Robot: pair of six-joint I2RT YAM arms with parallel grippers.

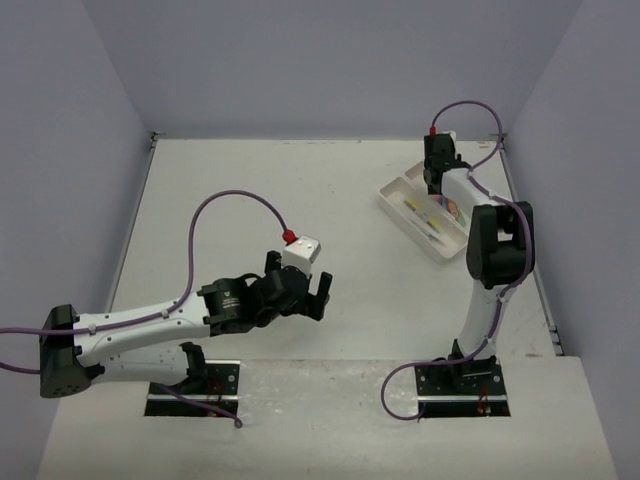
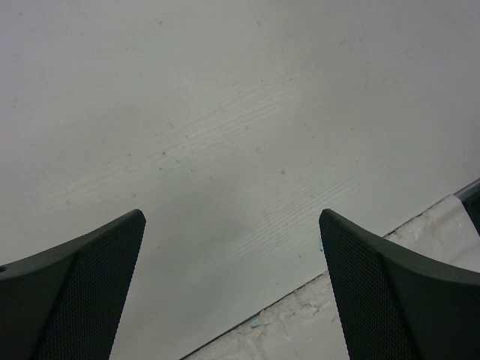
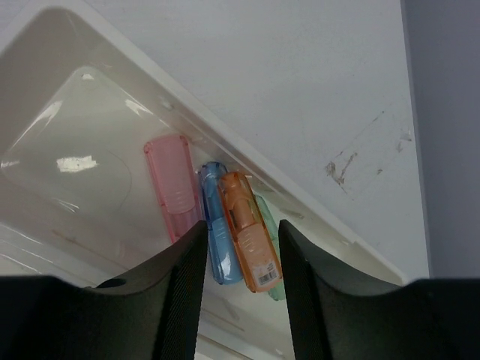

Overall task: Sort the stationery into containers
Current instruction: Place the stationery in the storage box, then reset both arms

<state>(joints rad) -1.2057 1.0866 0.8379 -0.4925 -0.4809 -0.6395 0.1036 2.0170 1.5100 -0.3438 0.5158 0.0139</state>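
Four stubby pieces (image 3: 172, 187) in the tray (image 3: 45, 30), label (image 3: 262, 274) on orange piece (image 3: 244, 217) seemingly unreadable; left gripper (image 2: 231, 214) and right gripper (image 3: 241, 225) released, empty.

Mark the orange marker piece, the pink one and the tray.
orange marker piece (image 3: 250, 229), right wrist view, middle of its body.
pink marker piece (image 3: 171, 184), right wrist view, middle of its body.
white tray (image 1: 400, 190), top view, bare left end.

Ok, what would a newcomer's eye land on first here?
The bright stubby pieces, pink, blue, orange and green, lie side by side in the white tray at the table's far right, the right end effector just above them with jaws parted. The left end effector hovers wide open near the table's middle.
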